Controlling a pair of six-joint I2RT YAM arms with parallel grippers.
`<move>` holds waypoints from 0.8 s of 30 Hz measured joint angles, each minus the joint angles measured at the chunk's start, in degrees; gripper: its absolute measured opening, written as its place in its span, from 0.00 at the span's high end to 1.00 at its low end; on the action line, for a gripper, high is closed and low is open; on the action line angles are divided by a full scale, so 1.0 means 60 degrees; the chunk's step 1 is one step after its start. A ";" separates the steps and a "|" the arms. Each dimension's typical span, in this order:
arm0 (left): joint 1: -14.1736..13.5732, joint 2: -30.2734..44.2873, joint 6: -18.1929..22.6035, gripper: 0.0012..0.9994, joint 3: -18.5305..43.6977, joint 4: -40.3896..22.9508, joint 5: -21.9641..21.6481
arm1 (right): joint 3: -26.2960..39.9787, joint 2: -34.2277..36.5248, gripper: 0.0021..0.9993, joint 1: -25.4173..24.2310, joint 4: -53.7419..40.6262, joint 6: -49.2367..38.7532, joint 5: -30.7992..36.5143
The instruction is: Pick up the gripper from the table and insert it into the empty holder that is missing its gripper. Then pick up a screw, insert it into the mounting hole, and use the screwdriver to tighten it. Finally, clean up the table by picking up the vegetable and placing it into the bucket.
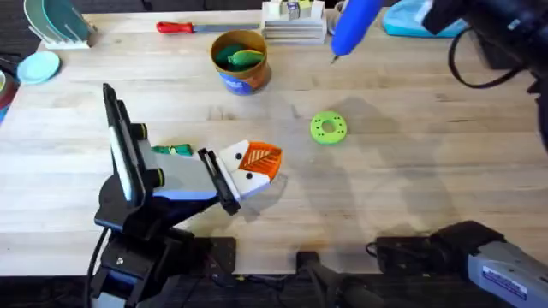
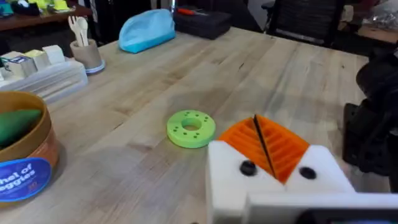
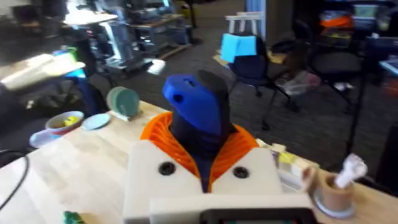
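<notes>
Gripping the blue screwdriver (image 1: 355,26) between closed orange pads (image 3: 242,146), right gripper (image 3: 205,165) raised over the table's (image 1: 411,171) far side. Left gripper (image 1: 253,167) held closed just above the wood. Vegetable (image 1: 240,57) inside the bucket (image 1: 242,77), green disc (image 1: 328,127) nearby.

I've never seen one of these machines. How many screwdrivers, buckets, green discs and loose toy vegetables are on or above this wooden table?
Screwdrivers: 1, the blue screwdriver held by the right tool
Buckets: 1, the bucket
Green discs: 1, the green disc
Loose toy vegetables: 1, the toy vegetable
Total: 4
</notes>
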 joint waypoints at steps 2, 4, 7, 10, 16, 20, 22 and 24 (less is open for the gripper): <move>0.0000 0.0000 0.0000 0.99 -0.0002 -0.0003 0.0000 | -0.0004 0.0007 0.98 0.0336 0.0231 0.0032 -0.0074; 0.0000 0.0000 0.0004 0.99 -0.0003 -0.0002 0.0000 | -0.0004 0.0009 0.98 0.0571 0.0360 0.0055 -0.0096; 0.0001 0.0000 0.0001 0.99 -0.0002 0.0000 0.0000 | -0.0011 0.0018 0.98 0.0918 0.0363 0.0061 -0.0088; 0.0001 0.0000 0.0000 0.99 -0.0003 -0.0003 0.0000 | -0.0029 0.0018 0.98 0.1452 0.0497 0.0060 -0.0093; 0.0000 0.0000 0.0000 0.99 0.0000 0.0000 0.0000 | -0.0044 0.0129 0.98 0.2848 0.1633 0.0094 -0.0129; 0.0003 0.0000 0.0004 0.99 -0.0003 0.0000 0.0000 | -0.0044 0.0565 0.98 0.3570 0.2098 0.0090 -0.0174; 0.0000 0.0000 0.0001 0.99 -0.0003 0.0000 0.0000 | -0.0044 0.0853 0.98 0.3819 0.2217 0.0084 -0.0378; 0.0000 0.0000 0.0002 0.99 -0.0003 0.0000 0.0000 | -0.0047 0.1140 0.98 0.4013 0.2361 0.0034 -0.0684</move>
